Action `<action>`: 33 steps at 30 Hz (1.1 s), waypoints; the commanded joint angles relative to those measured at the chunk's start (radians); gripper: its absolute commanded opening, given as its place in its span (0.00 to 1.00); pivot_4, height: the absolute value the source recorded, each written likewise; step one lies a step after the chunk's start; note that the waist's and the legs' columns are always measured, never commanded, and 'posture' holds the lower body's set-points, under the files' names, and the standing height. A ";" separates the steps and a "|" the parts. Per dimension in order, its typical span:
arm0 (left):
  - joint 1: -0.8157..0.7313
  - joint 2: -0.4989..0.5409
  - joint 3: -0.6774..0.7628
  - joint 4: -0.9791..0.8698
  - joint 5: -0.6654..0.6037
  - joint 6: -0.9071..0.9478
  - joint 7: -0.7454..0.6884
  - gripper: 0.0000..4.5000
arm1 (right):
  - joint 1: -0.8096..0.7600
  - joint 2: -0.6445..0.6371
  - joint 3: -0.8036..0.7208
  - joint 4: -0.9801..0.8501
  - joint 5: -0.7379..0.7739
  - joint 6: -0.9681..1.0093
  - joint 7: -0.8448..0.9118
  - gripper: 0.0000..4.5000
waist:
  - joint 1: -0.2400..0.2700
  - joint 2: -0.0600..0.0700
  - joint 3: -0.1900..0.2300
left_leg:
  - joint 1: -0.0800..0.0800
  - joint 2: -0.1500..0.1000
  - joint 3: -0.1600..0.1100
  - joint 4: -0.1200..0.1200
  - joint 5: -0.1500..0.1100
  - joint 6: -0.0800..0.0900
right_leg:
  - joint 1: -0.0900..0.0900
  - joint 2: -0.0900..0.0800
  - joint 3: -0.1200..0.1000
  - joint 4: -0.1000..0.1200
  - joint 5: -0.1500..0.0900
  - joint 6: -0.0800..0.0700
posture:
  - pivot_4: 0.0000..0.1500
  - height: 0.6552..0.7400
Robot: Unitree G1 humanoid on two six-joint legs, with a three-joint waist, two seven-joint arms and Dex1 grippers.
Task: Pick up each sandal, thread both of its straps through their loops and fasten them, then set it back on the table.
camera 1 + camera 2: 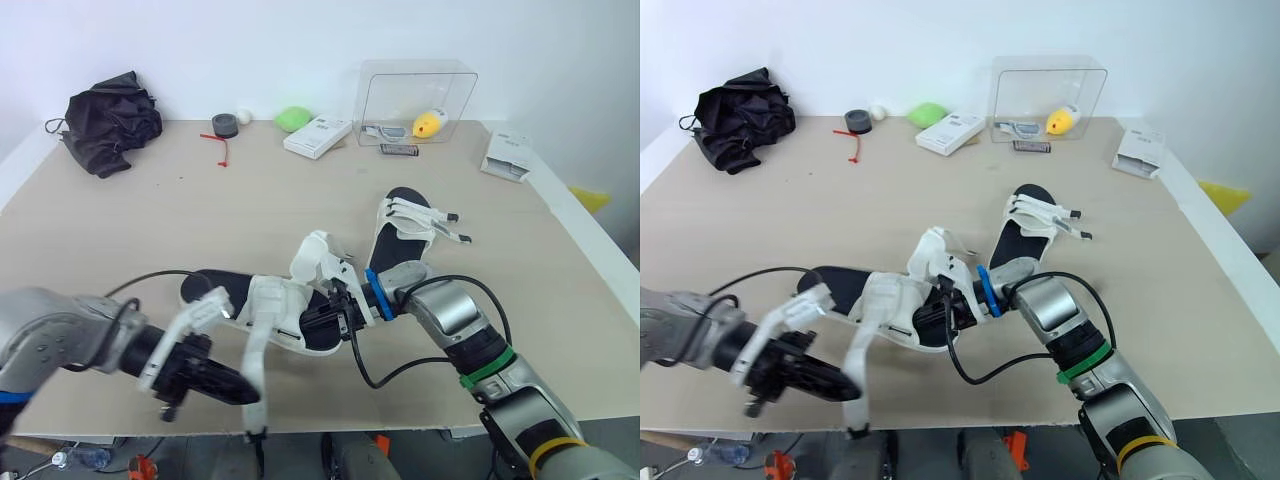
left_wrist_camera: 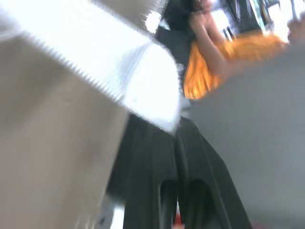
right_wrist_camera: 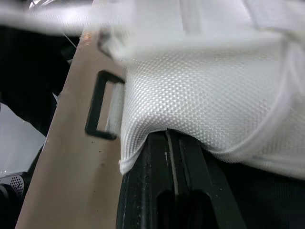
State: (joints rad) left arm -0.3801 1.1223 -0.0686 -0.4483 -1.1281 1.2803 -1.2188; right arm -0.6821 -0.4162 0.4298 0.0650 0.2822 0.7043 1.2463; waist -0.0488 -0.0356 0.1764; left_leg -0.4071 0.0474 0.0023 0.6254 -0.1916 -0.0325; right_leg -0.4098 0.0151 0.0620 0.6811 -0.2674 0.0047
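The near sandal (image 1: 275,300) lies lower centre at the counter's (image 1: 150,230) front edge, long axis left to right. The right hand (image 1: 335,318) is clamped on its white mesh upper from the right. The left hand (image 1: 245,392), lower left, seems pinched narrow on its loose strap (image 1: 250,345).

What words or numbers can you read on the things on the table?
No text is readable here.
white box: print too small to read.
white packet: print too small to read.
dark strip by the clear case: too small.
near sandal: no writing seen.
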 commanded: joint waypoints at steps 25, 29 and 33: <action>-0.188 -0.322 0.102 0.345 0.098 0.064 0.123 0.01 | 0.004 0.000 0.021 0.022 -0.019 0.008 -0.012 0.00 | -0.008 -0.002 0.001 | -0.003 0.003 -0.001 0.007 -0.005 0.002 | 0.001 0.003 0.001 0.001 0.001 0.008 | 1.00 1.00; -0.229 -0.331 0.127 0.415 0.046 0.150 0.124 0.01 | 0.006 0.002 0.024 0.020 -0.019 0.009 -0.012 0.00 | -0.002 -0.002 0.001 | -0.002 0.002 -0.002 0.006 -0.005 0.002 | 0.001 0.003 0.000 0.001 0.000 0.007 | 1.00 1.00; -0.255 -0.275 0.102 0.411 0.026 0.174 0.035 0.01 | 0.005 0.007 0.027 0.018 -0.017 0.011 -0.016 0.00 | -0.003 -0.002 0.001 | -0.002 0.003 -0.002 0.007 -0.005 0.001 | 0.002 0.003 0.000 0.001 0.001 0.006 | 1.00 1.00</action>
State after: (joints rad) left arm -0.6181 0.8158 0.0277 -0.0196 -1.0881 1.4489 -1.1426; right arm -0.6922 -0.4072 0.4328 0.0740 0.2774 0.7000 1.2392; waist -0.0520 -0.0374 0.1772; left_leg -0.4087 0.0500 0.0008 0.6319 -0.1964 -0.0315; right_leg -0.4082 0.0184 0.0620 0.6824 -0.2662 0.0108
